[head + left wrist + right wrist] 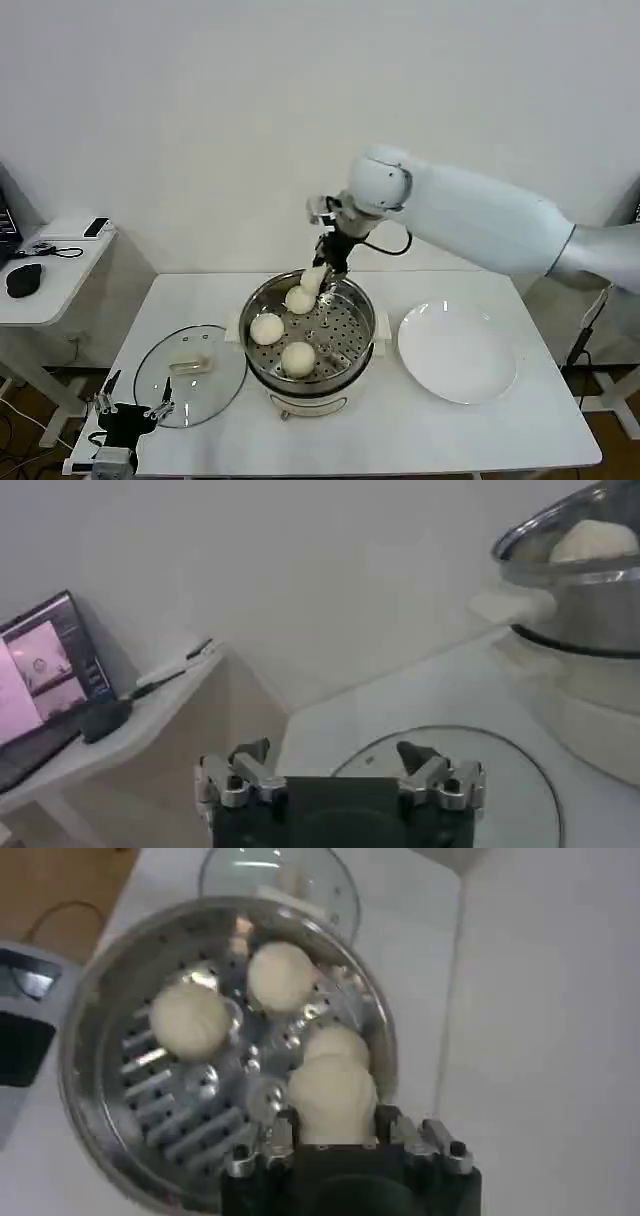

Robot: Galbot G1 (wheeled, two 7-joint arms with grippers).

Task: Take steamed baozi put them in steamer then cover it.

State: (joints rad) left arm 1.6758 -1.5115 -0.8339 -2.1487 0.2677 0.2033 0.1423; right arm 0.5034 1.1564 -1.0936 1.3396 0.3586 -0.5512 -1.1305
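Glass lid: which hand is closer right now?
Left. The left hand sits open at the table's front edge, right beside the glass lid. The right hand is across the steamer, holding a baozi over its far rim.

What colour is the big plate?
White, plain; the plate shows best in the head view.

The steamer stands open at mid table, three baozi on its floor; the right gripper with a fourth bun blocks its far rim; the cover fills the left side, the plate the right; the open left gripper is at the near table edge.
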